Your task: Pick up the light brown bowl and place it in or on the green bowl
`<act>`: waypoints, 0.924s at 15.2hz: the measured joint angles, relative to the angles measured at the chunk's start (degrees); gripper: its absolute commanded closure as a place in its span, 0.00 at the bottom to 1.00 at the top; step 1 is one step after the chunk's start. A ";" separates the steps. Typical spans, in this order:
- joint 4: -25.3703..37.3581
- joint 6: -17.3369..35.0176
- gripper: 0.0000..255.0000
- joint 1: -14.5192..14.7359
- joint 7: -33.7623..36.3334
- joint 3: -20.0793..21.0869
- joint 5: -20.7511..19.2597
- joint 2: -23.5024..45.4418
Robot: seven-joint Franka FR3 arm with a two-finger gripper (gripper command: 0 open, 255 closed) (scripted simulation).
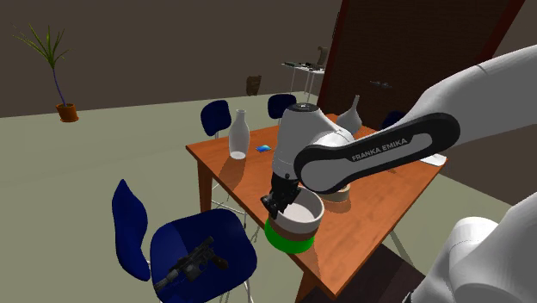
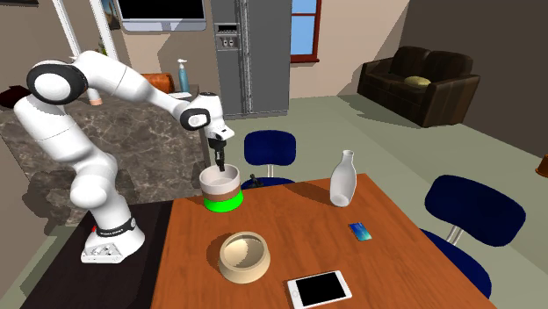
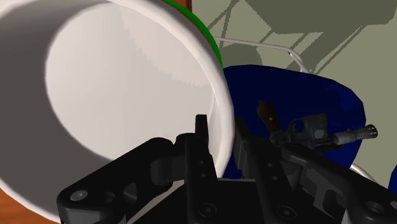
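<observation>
Wrist view gives you the pincer pinching the rim of the light brown bowl, one finger inside its white interior and the other against the outer wall. In the second exterior view that bowl sits down into the green bowl, which stands on the bench at the edge facing the blue chair, near the corner closest to the stand. By my reading the pick and carry are done and the placement is nearly complete. You cannot tell whether the bowl rests fully or hangs slightly. What is left for you is letting go and lifting clear.
</observation>
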 measured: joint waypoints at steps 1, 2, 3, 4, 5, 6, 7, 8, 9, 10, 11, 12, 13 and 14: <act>-0.20 0.44 1.00 -0.01 0.07 0.04 -0.05 0.24; -0.34 0.65 1.00 -0.01 0.09 0.05 -0.06 0.29; -0.36 0.78 1.00 -0.02 0.10 0.05 -0.08 0.33; -0.38 0.84 1.00 -0.03 0.08 0.04 -0.09 0.34; -0.39 0.89 1.00 -0.03 0.09 0.05 -0.09 0.36; -0.39 0.88 1.00 -0.02 0.09 0.05 -0.08 0.36; -0.41 0.89 1.00 -0.02 0.09 0.05 -0.08 0.36; -0.40 0.90 0.00 -0.02 0.08 0.06 -0.08 0.37; -0.41 0.89 0.00 -0.03 0.08 0.05 -0.09 0.38; -0.42 0.89 0.00 -0.03 0.09 0.05 -0.09 0.39; -0.42 0.89 0.00 -0.03 0.09 0.05 -0.10 0.39; -0.42 0.89 0.00 -0.03 0.09 0.05 -0.10 0.40; -0.42 0.89 0.00 -0.03 0.09 0.05 -0.10 0.40; -0.43 0.89 0.00 -0.03 0.09 0.05 -0.10 0.39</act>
